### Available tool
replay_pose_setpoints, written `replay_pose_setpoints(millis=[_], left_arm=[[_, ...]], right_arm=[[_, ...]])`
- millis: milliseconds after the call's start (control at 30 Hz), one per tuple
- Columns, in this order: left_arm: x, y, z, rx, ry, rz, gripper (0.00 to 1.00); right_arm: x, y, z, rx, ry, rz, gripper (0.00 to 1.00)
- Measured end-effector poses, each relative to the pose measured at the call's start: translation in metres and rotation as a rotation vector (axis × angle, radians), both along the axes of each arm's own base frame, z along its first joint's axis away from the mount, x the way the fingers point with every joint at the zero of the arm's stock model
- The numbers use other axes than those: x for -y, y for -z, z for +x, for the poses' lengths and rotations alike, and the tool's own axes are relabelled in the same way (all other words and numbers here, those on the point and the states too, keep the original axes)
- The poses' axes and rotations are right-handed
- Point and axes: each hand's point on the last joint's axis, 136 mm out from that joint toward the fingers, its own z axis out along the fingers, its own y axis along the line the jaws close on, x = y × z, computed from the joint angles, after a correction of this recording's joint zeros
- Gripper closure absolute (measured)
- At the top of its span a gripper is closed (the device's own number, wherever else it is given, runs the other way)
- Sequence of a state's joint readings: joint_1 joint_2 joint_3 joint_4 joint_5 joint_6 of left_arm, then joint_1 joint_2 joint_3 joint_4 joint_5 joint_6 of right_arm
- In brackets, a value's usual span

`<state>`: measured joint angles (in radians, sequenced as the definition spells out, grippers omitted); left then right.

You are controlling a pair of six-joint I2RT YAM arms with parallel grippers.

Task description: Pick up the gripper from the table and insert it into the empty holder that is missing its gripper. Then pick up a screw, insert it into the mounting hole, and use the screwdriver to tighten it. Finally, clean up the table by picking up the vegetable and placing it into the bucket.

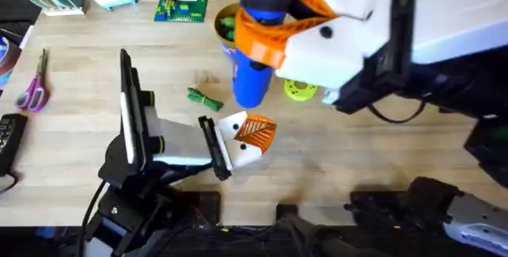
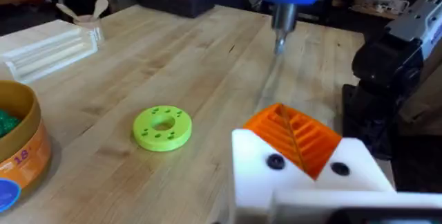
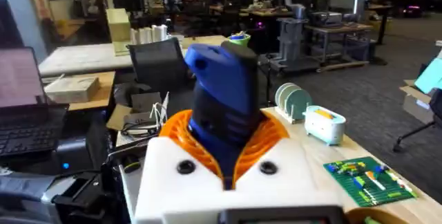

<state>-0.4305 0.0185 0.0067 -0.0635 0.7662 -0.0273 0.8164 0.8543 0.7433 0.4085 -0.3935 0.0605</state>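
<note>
Right tool (image 1: 270,31) is up high, orange pads pinching the blue screwdriver (image 1: 255,74) upright, bit pointing down over the table (image 1: 357,154). Left tool (image 1: 246,140) lies low near the middle, orange gripper (image 1: 255,132) already sitting on its white holder (image 1: 242,155); can't tell if its fingers are spread or together. Dark green vegetable (image 1: 204,98) lies on the wood just left of the screwdriver. Bucket (image 2: 21,155) has "18" printed on its side, near a lime disc (image 2: 163,128).

White hands (image 1: 238,144), orange ribbed pads, seemingly black arms.
</note>
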Motion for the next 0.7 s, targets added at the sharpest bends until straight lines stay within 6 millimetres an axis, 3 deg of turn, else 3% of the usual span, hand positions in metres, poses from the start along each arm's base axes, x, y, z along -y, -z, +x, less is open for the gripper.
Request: replay_pose_setpoints(millis=[233,700], left_arm=[[0.000,0.000,0.000,0.000,0.000,0.000,0.995],[0.000,0.000,0.000,0.000,0.000,0.000,0.995]], right_arm=[[-0.033,0.025,0.001,-0.042,-0.062,-0.048,0.975],[-0.038,0.031,0.001,-0.055,-0.069,-0.062,0.975]])
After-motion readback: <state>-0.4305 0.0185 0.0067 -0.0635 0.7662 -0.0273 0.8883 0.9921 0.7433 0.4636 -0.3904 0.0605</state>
